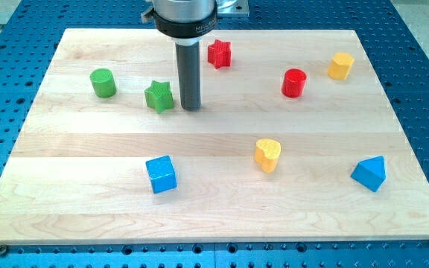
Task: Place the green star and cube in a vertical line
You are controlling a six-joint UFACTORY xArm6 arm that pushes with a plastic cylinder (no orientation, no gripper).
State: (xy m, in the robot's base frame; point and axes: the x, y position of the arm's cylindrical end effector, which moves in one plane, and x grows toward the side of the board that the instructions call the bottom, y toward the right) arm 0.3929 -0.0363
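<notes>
The green star [159, 97] lies on the wooden board at the upper left of middle. The blue cube [161, 174] lies lower, almost straight below the star toward the view's bottom. My tip [191, 108] stands just to the right of the green star, very close to it; I cannot tell if it touches. The rod comes down from the view's top.
A green cylinder [103, 83] lies left of the star. A red star [219, 53] is just right of the rod. A red cylinder [294, 83], a yellow hexagon block [340, 66], a yellow heart [267, 155] and a blue triangular block [369, 173] lie to the right.
</notes>
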